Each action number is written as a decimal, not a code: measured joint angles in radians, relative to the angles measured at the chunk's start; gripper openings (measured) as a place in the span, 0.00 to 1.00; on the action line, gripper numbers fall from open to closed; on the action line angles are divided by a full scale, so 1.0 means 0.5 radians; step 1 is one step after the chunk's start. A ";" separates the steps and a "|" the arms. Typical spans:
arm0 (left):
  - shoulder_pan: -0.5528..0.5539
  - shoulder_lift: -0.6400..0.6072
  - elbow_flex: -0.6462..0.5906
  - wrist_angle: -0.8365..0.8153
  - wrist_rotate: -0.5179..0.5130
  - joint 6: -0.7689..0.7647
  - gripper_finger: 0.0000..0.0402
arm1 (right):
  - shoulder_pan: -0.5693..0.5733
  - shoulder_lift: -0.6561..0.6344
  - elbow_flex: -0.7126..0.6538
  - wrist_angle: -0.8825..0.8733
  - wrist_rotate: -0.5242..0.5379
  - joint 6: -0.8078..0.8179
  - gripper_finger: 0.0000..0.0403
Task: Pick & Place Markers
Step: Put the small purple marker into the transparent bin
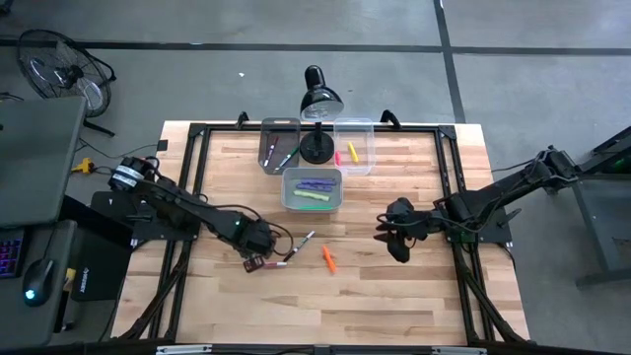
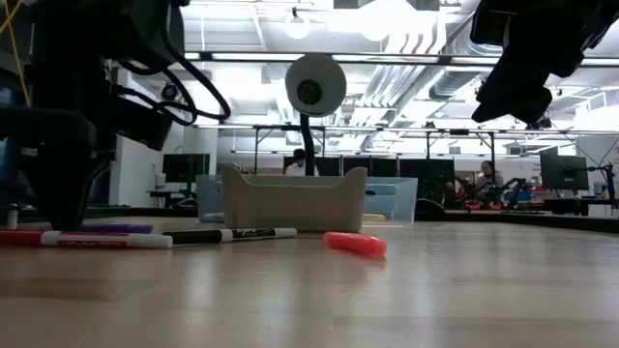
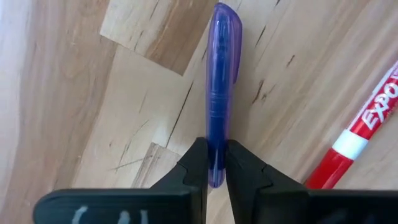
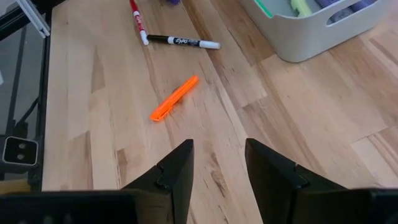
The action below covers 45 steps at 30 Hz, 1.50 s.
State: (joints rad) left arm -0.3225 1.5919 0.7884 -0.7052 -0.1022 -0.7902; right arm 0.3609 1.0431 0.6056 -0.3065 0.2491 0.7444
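Beside the red marker [image 3: 360,140] — "EXPO" lettering.

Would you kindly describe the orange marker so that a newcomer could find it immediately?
Start from the grey bin near the middle of the wooden table; toward the table's front edge lies a loose group of pens. The orange marker is the short, stubby one lying alone nearest the right gripper; its neighbours, a black-and-white pen and a red pen, are thinner.

Two dark, jointed arms trail black cables; the left gripper [image 3: 211,171] and right gripper [image 4: 217,165] have matte black, angular wedge-shaped fingers.
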 joint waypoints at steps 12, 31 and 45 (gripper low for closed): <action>0.006 -0.001 0.319 -0.090 -0.226 0.067 0.08 | 0.000 -0.024 0.000 -0.004 -0.026 -0.022 0.33; 0.280 -0.009 1.263 0.183 -0.547 0.917 0.08 | -0.066 -0.033 -0.001 0.629 0.153 -0.368 0.33; 0.426 -0.010 1.371 0.663 -0.420 1.161 0.08 | -0.348 -0.033 0.000 1.291 0.107 -0.860 0.33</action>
State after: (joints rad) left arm -0.1093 1.5867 1.4738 -0.3738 -0.3120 -0.2096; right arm 0.1869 1.0267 0.6056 0.3388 0.3024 0.3143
